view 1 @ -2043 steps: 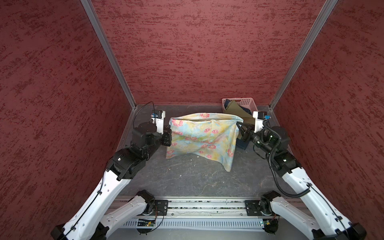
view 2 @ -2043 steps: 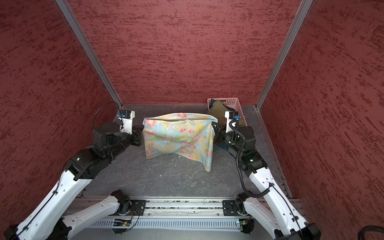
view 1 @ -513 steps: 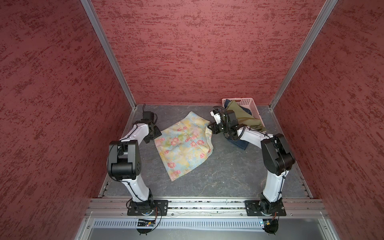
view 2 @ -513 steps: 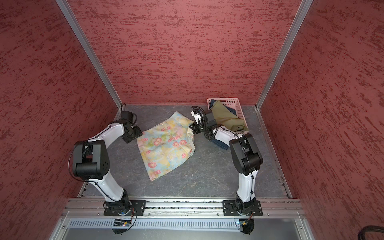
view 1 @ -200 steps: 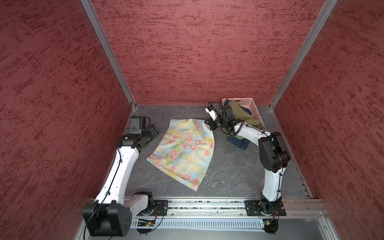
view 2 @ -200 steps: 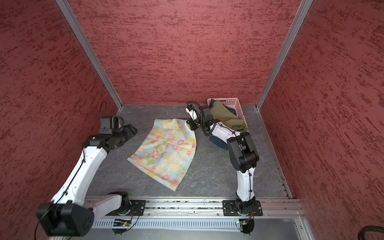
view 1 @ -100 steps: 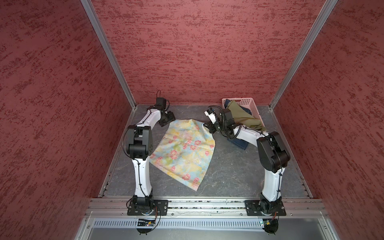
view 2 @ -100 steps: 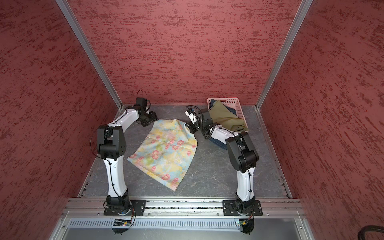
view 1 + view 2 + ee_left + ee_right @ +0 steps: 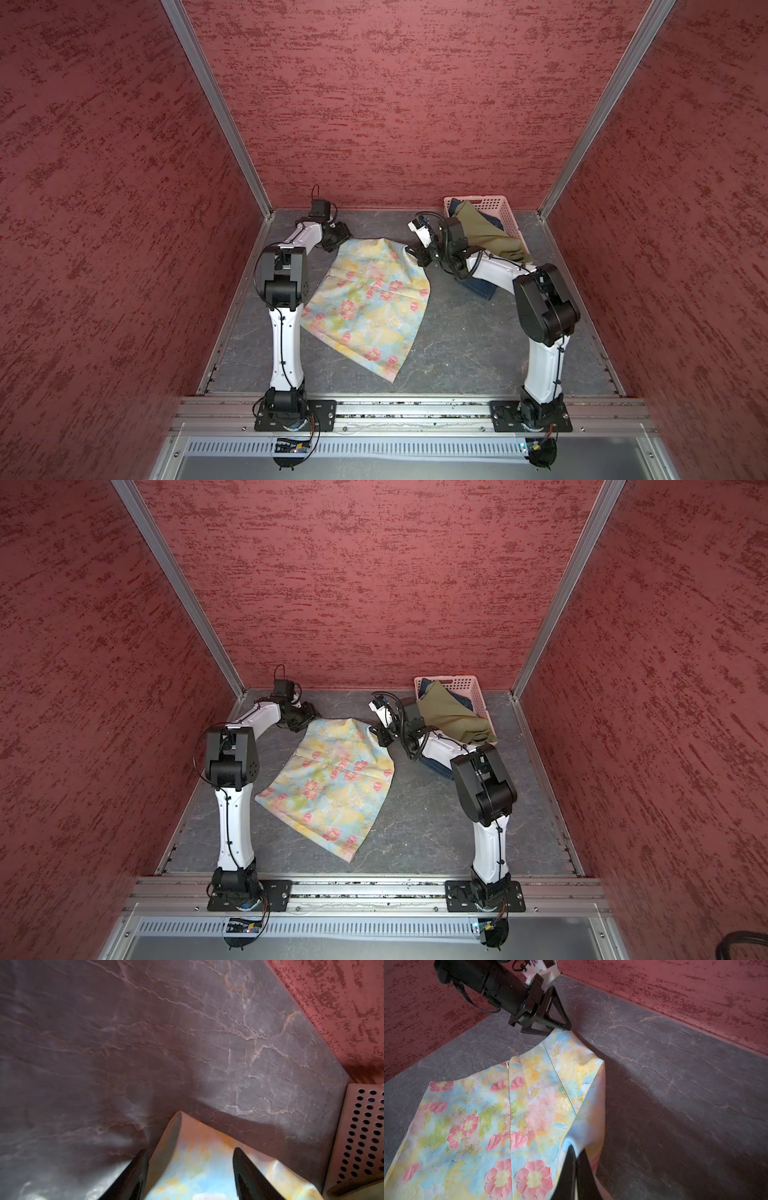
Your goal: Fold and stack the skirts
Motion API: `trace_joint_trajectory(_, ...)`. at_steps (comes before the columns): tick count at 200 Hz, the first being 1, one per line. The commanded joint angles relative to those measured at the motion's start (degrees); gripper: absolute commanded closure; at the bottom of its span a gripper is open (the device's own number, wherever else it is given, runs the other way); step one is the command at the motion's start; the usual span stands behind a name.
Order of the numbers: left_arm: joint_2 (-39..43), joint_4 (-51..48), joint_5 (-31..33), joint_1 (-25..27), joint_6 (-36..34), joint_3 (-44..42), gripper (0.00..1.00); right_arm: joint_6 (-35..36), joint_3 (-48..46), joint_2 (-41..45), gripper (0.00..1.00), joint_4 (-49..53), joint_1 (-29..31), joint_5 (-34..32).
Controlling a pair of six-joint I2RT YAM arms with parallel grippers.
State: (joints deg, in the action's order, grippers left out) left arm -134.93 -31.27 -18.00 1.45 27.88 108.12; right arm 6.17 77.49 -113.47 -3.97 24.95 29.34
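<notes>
- In both top views a pale floral skirt (image 9: 374, 299) (image 9: 332, 779) lies spread almost flat on the grey marbled surface (image 9: 457, 345). It sits at the centre of the frame, with its waist toward the back wall and its hem toward the lower middle.
- The left pincer (image 9: 337, 243) (image 9: 189, 1149) sits at the waist's left corner, just up and left of centre. The left wrist view shows its jaws apart and released, with the cloth corner lying loose between them.
- The right pincer (image 9: 417, 254) (image 9: 576, 1167) is clenched on the waist's right corner and holds that edge a little above the surface.
- An olive-green skirt (image 9: 486, 237) spills over the front rim of a pink perforated basket (image 9: 494, 205), at the upper right of the surface.
- A dark blue denim skirt (image 9: 478, 289) shows on the surface under the right arm. More denim shows inside the basket, and I cannot tell whether the two are one piece.
</notes>
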Motion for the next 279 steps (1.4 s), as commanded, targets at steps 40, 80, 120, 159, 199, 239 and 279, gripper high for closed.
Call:
trace_joint_trajectory(40,-3.14,4.19,-4.34,0.22,2.45,1.57,0.63,-0.77,-0.59,0.09,1.00,-2.80,0.45,0.41)
trace_joint_trajectory(80,-2.72,8.71,-6.94,0.21,6.14,1.82,0.96,-1.26,0.11,-0.51,1.00,-2.71,0.45,0.27)
trace_joint_trajectory(120,0.27,9.50,-6.96,-0.63,5.97,1.79,1.00,0.83,4.79,-1.90,1.00,0.86,0.43,-2.17)
trace_joint_trajectory(159,8.08,13.88,-7.64,-2.85,4.24,-5.76,1.00,4.55,11.53,-4.06,1.00,3.17,0.11,-4.88)
trace_joint_trajectory(199,18.83,20.64,-8.40,-5.37,4.58,-16.98,1.00,6.80,17.53,-5.06,1.00,4.76,-0.16,-4.90)
trace_joint_trajectory(239,29.14,24.89,-8.20,-7.86,5.17,-27.40,1.00,9.19,17.07,-2.12,1.00,4.13,-0.16,-5.41)
trace_joint_trajectory(279,38.52,26.55,-7.13,-9.83,6.49,-38.01,1.00,9.08,8.89,5.38,1.00,-1.63,-0.14,-3.55)
